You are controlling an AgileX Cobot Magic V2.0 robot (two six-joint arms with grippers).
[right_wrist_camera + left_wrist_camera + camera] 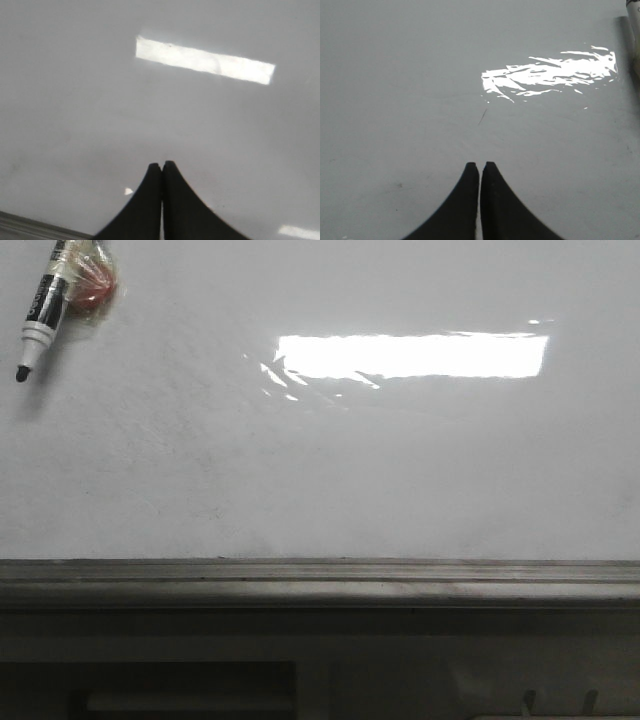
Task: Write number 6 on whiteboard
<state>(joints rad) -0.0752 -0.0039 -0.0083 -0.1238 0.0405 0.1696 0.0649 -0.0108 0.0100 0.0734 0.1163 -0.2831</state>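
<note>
On the whiteboard (330, 470), seen from the front, no number 6 is written yet; the surface shows only faint smudges and a bright rectangular light reflection (412, 355). A black-and-white marker pen (42, 308) lies at the far left corner of the board, uncapped, its tip toward the near side, and it touches a small red object in clear wrap (92, 285). A grey edge rail (320, 583) runs along the near side. Neither arm appears in this view.

From the left wrist camera, the left gripper (480, 167) hovers over bare board with its fingers together and nothing between them. A short thin dark stroke (482, 117) sits on the board just ahead of the fingertips; it is too small to be a digit. The pen is partly visible at the edge of this picture.

From the right wrist camera, the right gripper (162, 166) also has its fingers pressed together and empty, above the board near the rail.

I judge that the task is at its very start. The next move calls for one gripper, probably the left, to open, reach the pen and grasp its barrel.
</note>
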